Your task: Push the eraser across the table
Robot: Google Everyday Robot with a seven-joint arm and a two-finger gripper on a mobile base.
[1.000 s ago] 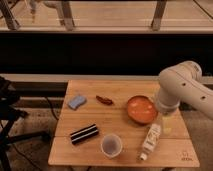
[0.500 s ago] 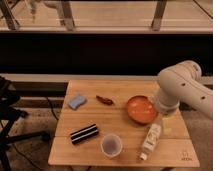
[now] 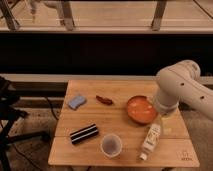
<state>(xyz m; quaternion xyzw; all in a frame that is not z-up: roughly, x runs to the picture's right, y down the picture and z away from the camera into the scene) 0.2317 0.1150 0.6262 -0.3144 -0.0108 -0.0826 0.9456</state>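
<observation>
The eraser (image 3: pixel 83 133), a black block with two white stripes, lies at an angle on the front left part of the wooden slatted table (image 3: pixel 120 121). My white arm (image 3: pixel 175 90) bends over the table's right side. My gripper (image 3: pixel 164 122) points down at the right edge, between the orange bowl and the lying bottle, far to the right of the eraser. It is mostly hidden by the wrist.
A grey cup (image 3: pixel 111 145) stands just right of the eraser. An orange bowl (image 3: pixel 140 109) and a lying white bottle (image 3: pixel 151 140) are on the right. A light-blue pad (image 3: pixel 77 102) and a small red object (image 3: pixel 104 100) lie at the back left. Dark equipment (image 3: pixel 10 112) stands left of the table.
</observation>
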